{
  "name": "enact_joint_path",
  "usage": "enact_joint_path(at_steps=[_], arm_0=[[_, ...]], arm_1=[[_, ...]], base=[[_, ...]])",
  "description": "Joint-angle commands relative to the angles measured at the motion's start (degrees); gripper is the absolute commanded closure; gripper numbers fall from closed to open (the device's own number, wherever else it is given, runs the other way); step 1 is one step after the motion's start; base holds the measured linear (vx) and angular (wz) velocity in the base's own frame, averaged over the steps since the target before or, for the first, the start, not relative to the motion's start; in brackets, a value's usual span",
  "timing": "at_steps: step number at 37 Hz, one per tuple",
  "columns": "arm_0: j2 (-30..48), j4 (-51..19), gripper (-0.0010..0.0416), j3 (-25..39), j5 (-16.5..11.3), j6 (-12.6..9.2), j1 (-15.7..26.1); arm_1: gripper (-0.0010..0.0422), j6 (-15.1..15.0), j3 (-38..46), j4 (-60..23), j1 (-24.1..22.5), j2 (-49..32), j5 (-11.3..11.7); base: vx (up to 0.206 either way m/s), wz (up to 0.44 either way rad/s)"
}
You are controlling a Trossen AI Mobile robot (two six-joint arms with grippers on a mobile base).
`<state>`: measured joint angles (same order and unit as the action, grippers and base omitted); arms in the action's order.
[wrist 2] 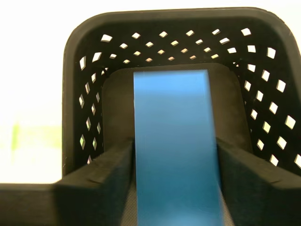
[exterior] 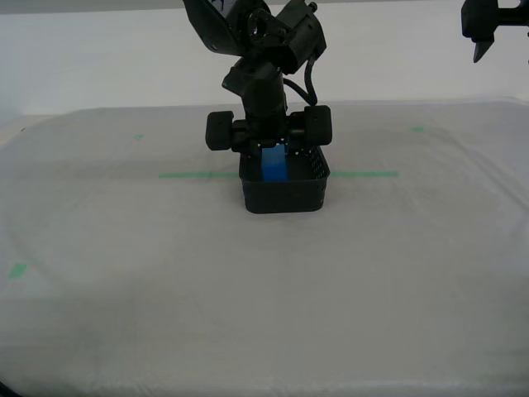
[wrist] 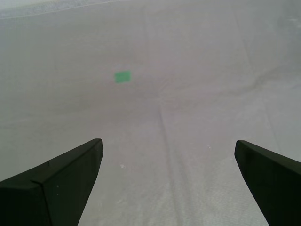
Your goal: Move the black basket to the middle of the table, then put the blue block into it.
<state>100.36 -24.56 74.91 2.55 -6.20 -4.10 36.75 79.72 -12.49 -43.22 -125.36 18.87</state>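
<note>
The black basket point(exterior: 285, 197) stands on the table point(exterior: 264, 314) at the middle of the exterior view, across the green tape line point(exterior: 194, 174). My second gripper point(exterior: 274, 151) reaches down into it from above, shut on the blue block point(exterior: 274, 165), which stands upright inside. In the second wrist view the blue block point(wrist 2: 174, 150) fills the gap between both fingers point(wrist 2: 101, 165), with the basket's perforated walls point(wrist 2: 89, 61) around it. My first gripper point(exterior: 483, 37) hangs high at the exterior view's upper right, open, with only cloth between its fingers point(wrist: 70, 174).
A small green tape mark point(wrist: 122, 76) lies on the cloth below my first gripper, seen also as a mark point(exterior: 418, 129) at the exterior view's far right. Other green marks point(exterior: 16, 270) sit toward the exterior view's left. The table's rounded front edge runs along the bottom.
</note>
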Motion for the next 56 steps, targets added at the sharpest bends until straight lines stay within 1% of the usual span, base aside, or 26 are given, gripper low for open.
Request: enact_joint_path(at_steps=[1, 6, 9, 12, 16, 24, 33, 42, 50, 56], arm_0=[[-0.04, 0.13, 0.0012, 0.02, 0.07, 0.02, 0.02], [-0.04, 0.13, 0.0012, 0.04, 0.07, 0.02, 0.02], [-0.04, 0.13, 0.0012, 0.04, 0.07, 0.02, 0.02], [-0.04, 0.11, 0.0012, 0.04, 0.07, 0.02, 0.02], [-0.04, 0.13, 0.0012, 0.04, 0.07, 0.02, 0.02], [-0.04, 0.13, 0.0012, 0.04, 0.07, 0.02, 0.02], [-0.04, 0.11, 0.0012, 0.04, 0.07, 0.02, 0.02], [-0.04, 0.13, 0.0012, 0.04, 0.07, 0.02, 0.02], [-0.04, 0.15, 0.0012, 0.04, 0.07, 0.02, 0.02], [-0.04, 0.13, 0.0012, 0.04, 0.07, 0.04, 0.02]], arm_1=[[0.0140, -0.83, 0.00, 0.26, -0.02, 0.00, -0.70], [0.0073, -2.75, 0.02, 0.70, -0.02, 0.00, -0.98], [0.0036, -3.06, 0.02, 0.83, -0.02, 0.00, -1.77], [0.0005, -3.39, 0.02, 1.05, -0.02, 0.00, -1.88], [0.0025, -3.80, 0.02, 1.73, -0.02, 0.02, -2.97], [0.0009, -3.87, 0.02, 1.95, -0.02, 0.13, -3.06], [0.0016, -4.50, 0.00, 1.40, -0.04, 1.44, -3.08], [0.0016, -6.82, -0.02, -0.13, -0.02, 4.90, -1.53], [0.0016, -8.68, -0.07, -2.54, 0.02, 7.65, -1.53], [0.0016, -9.40, -0.13, -3.93, 0.07, 9.16, -1.53]], base=[[0.000, 0.000], [0.000, 0.000], [0.000, 0.000], [0.000, 0.000], [0.000, 0.000], [0.000, 0.000], [0.000, 0.000], [0.000, 0.000], [0.000, 0.000], [0.000, 0.000]])
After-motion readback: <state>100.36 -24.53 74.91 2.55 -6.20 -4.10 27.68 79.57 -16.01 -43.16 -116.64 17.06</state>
